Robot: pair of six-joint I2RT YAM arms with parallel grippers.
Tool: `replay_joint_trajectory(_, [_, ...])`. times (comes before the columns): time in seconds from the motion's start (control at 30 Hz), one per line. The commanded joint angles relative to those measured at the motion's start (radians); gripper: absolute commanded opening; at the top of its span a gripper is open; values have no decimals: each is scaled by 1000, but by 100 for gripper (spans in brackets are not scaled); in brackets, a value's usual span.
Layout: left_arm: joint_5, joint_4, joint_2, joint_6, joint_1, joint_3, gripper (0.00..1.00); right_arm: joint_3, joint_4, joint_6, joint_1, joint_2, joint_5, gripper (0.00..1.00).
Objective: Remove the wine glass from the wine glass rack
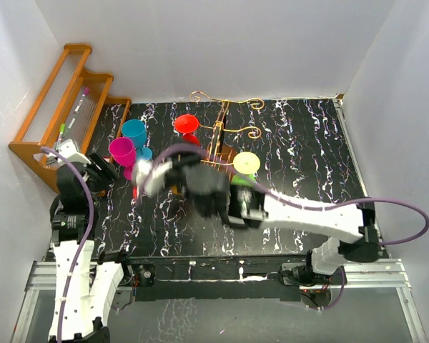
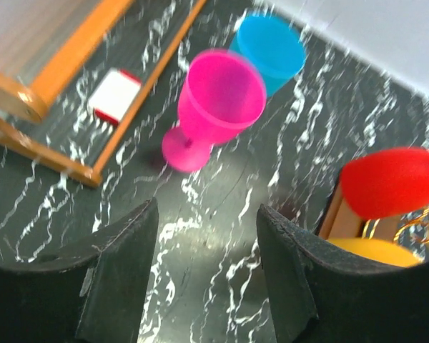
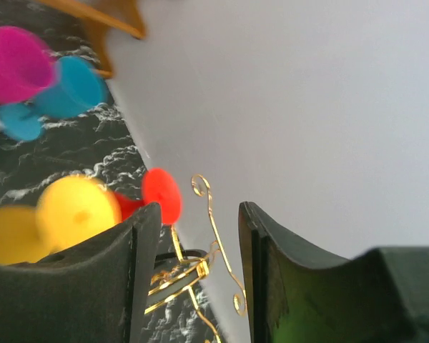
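The wine glass rack [image 1: 219, 140] stands at the middle back of the table, a dark base with gold wire arms. A red wine glass [image 1: 187, 125] and a yellow wine glass [image 1: 245, 163] hang on it. My right gripper [image 1: 156, 176] is blurred, left of the rack and near the pink glass; in the right wrist view it [image 3: 199, 214] is open and empty, with a gold wire arm [image 3: 216, 236] showing between the fingers. My left gripper [image 1: 100, 168] is open and empty at the left, with bare table in the left wrist view [image 2: 207, 214].
A pink glass [image 2: 218, 107] and a blue glass [image 2: 270, 50] stand on the table left of the rack. An orange-brown stepped shelf [image 1: 64, 107] with pens fills the back left corner. A small white and red box [image 2: 114, 96] lies by its foot. White walls enclose the table.
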Motion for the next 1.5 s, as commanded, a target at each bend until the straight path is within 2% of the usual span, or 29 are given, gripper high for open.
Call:
replay_joint_trajectory(0.0, [39, 18, -22, -8, 3, -90, 56, 354, -101, 348, -261, 133, 60, 52])
replay_joint_trajectory(0.07, [58, 44, -34, -8, 3, -131, 56, 554, -305, 573, -366, 217, -54, 52])
replay_joint_trajectory(0.13, [74, 62, -37, -8, 4, -158, 56, 754, -464, 781, -457, 300, -234, 52])
replay_joint_trajectory(0.27, [94, 73, -48, -4, 4, -181, 55, 1023, -644, 1179, -653, 424, -631, 54])
replay_joint_trajectory(0.33, [97, 76, -57, -1, 4, -183, 56, 971, -619, 1372, -764, 413, -871, 53])
replay_joint_trajectory(0.4, [110, 74, -62, 0, 3, -184, 56, 839, -525, 1538, -864, 379, -1107, 51])
replay_joint_trajectory(0.47, [126, 75, -66, 1, 4, -188, 56, 769, -488, 1610, -905, 373, -1229, 48])
replay_joint_trajectory(0.57, [141, 78, -69, 2, 4, -191, 56, 746, -546, 1610, -920, 356, -1212, 47])
replay_joint_trajectory(0.67, [142, 76, -72, 2, 4, -193, 56, 563, -539, 1652, -991, 231, -1164, 47])
replay_joint_trajectory(0.73, [145, 78, -73, 2, 3, -195, 56, 377, -449, 1709, -1087, 105, -1199, 51])
replay_joint_trajectory(0.77, [150, 79, -73, 1, 4, -197, 56, 278, -351, 1739, -1143, 43, -1235, 54])
replay_joint_trajectory(0.83, [160, 84, -68, -1, 4, -199, 56, 165, -274, 1791, -1237, -42, -1328, 56])
replay_joint_trajectory(0.87, [162, 83, -64, -1, 4, -200, 56, 150, -291, 1801, -1274, -56, -1367, 54])
replay_joint_trajectory(0.93, [160, 80, -60, -1, 3, -198, 56, 137, -379, 1771, -1310, -97, -1342, 52])
replay_joint_trajectory(1.1, [155, 74, -63, -1, 3, -198, 56, 11, -509, 1693, -1354, -250, -1239, 50])
replay_joint_trajectory(1.33, [158, 72, -64, 0, 0, -196, 55, -258, -551, 1635, -1354, -382, -1356, 48])
replay_joint_trajectory(1.47, [161, 75, -61, 0, -3, -196, 55, -346, -554, 1613, -1354, -425, -1397, 48])
